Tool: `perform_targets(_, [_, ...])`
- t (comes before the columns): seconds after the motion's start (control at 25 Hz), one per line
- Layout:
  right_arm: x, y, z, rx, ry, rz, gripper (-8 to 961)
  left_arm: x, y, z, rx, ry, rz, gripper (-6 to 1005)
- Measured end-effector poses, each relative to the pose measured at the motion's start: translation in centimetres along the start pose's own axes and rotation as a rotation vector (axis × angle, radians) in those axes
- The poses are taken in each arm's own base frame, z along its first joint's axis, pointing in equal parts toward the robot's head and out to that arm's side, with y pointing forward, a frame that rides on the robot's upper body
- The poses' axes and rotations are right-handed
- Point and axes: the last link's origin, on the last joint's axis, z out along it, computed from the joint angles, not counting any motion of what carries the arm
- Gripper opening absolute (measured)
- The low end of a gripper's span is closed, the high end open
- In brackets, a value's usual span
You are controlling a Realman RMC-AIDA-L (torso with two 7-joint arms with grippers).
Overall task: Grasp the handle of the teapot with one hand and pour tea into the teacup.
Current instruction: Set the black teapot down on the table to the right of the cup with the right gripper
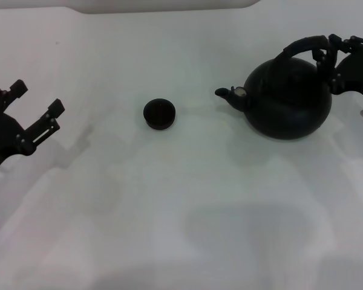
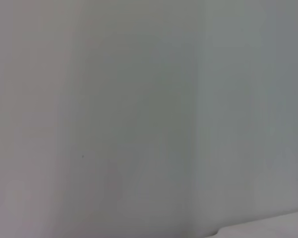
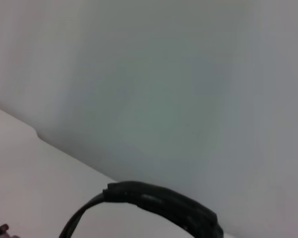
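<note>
Left gripper (image 1: 39,99): near left, parked, fingers spread wide. Teacup (image 1: 160,113): centre table (image 1: 181,229). Teapot (image 1: 288,98): far right, spout toward cup. Right gripper (image 1: 327,57): at handle (image 1: 299,47); closure indiscernible. Risk: 1 loose grip lets pot swing, spilling.

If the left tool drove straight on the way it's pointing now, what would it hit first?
Probably nothing. The left tool sits open at the table's left edge, aimed up and to the right across bare white table. That line seems to pass behind the teacup, though depth is uncertain.
</note>
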Motion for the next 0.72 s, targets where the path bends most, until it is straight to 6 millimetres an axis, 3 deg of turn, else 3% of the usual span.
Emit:
perform_targets(0.16, [0.3,-0.1,-0.6,0.009,0.003,0.013,352,0.1,-0.1,-0.1,0.005,0.004,0.001,844])
perform_targets(0.4, [0.5,-0.5,-1.7,-0.001,-0.032,0.061,382,0.3,-0.5,-0.1,0.024,0.017,0.003,843])
perform_targets(0.6, [0.7,-0.7,-3.3,-0.036,-0.096,0.089,600,0.4,-0.8,-0.3,0.05,0.025,0.0,843])
perform_targets(0.72, [1.0,-0.6,-4.6,-0.07,-0.137,0.096,655,0.6,-1.2,-0.5,0.068,0.03,0.002,844])
